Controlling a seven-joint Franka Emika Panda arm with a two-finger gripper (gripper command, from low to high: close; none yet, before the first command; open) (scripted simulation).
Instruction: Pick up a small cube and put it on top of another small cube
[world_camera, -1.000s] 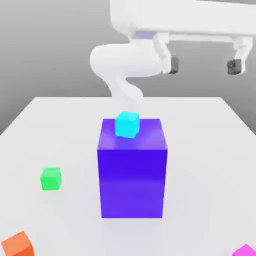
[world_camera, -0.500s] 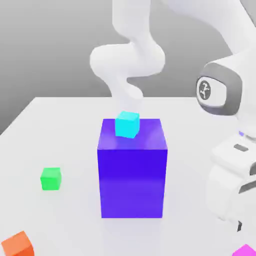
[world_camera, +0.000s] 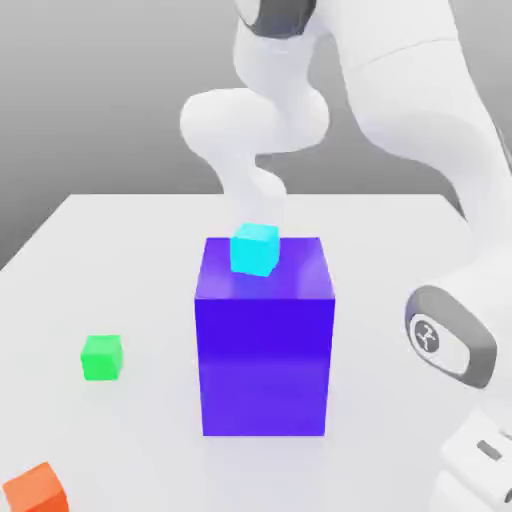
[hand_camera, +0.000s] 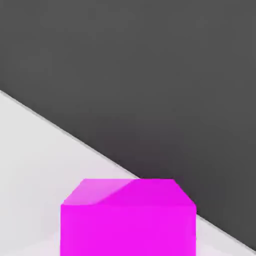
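Observation:
The small cube, plain magenta (hand_camera: 127, 220), sits very close in front of the hand camera, resting on the white table near its edge. The other small cube, bright green (world_camera: 101, 357), lies on the table at the exterior view's left, far from the arm. My arm is bent low over the front corner at the exterior view's right, its wrist (world_camera: 450, 345) just above the table and the hand's white body (world_camera: 482, 468) at the frame's lower edge.
A tall blue-violet block (world_camera: 264, 340) stands mid-table with a cyan cube (world_camera: 254, 249) on top. An orange cube (world_camera: 35, 490) lies at the front corner on the exterior view's left. The white table (world_camera: 130, 250) stretches between the block and the green cube.
The arm has swung down from high at the back to the front corner at the exterior view's right. Its hand now covers the spot where the magenta cube lay.

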